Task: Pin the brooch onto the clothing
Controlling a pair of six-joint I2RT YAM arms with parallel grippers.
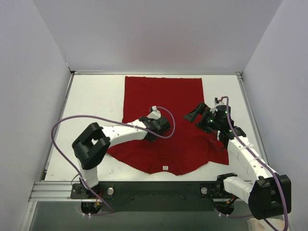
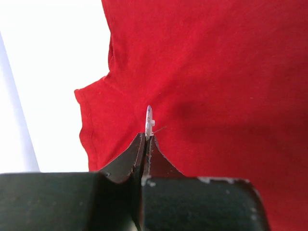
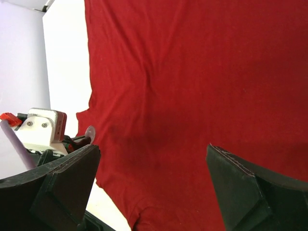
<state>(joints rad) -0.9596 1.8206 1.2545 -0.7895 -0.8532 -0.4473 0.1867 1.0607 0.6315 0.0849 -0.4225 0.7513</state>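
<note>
The small pale brooch (image 2: 149, 119) stands edge-on over the red T-shirt (image 1: 163, 96), which lies flat on the white surface (image 1: 96, 101), collar toward the arms. Pale walls (image 1: 154, 33) enclose three sides. The left fingers (image 2: 127, 161) are pressed together, pinching the brooch. The right fingers (image 3: 240, 185) are spread wide over the T-shirt and hold nothing.

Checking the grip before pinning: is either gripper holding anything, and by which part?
The left gripper pinches the brooch by one edge, over the shirt. The right gripper is open, empty.
</note>
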